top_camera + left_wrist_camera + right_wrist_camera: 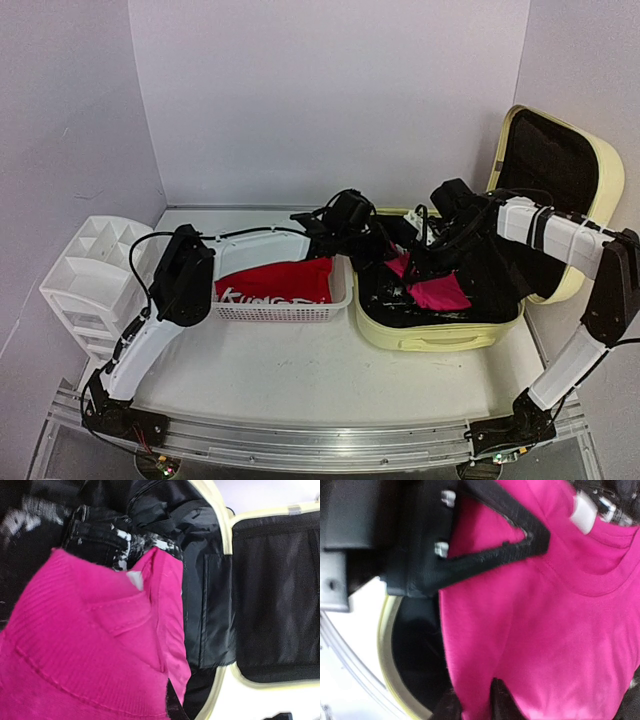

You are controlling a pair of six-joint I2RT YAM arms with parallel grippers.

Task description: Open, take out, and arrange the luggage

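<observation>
jaws on the left gripper are pinching the pink shirt (441,293) in the open luggage (440,337) at 1 o'clock, those on the right gripper are opening

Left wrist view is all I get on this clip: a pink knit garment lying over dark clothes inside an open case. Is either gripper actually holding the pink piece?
Observer: It looks that way. In the right wrist view, the right gripper has its fingertips partly open, and the left gripper is the one closed on the pink garment.
Operator: Is there clothing anywhere outside the case?
Observer: Yes. From the top camera, a red garment lies in the white mesh basket, which sits directly left of the luggage.
</observation>
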